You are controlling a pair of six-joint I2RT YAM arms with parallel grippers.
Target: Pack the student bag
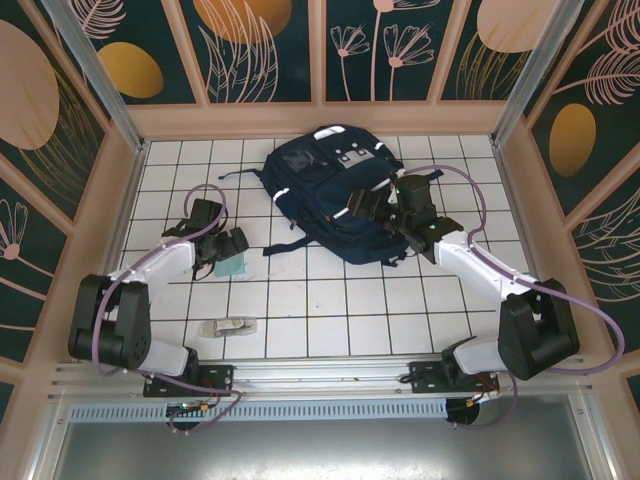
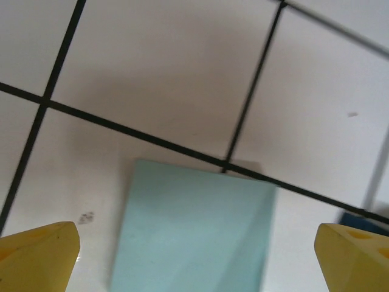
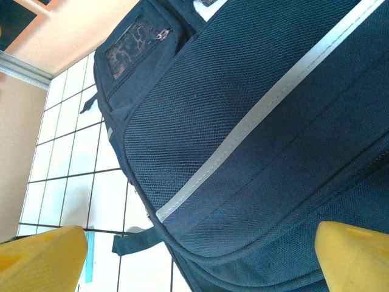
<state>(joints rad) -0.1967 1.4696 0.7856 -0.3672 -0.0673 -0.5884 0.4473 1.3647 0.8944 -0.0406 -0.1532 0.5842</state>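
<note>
you can't identify the small flat object (image 1: 228, 327), it's too tiny; the wrist views cut off the pale green sheet (image 2: 194, 234) and the student bag (image 3: 243, 121)

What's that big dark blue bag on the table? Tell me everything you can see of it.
The student bag is navy woven fabric with pale reflective stripes, white patches and a front pocket. It lies flat on the tiled table, straps trailing left. The open right pincer hangs over it.
</note>
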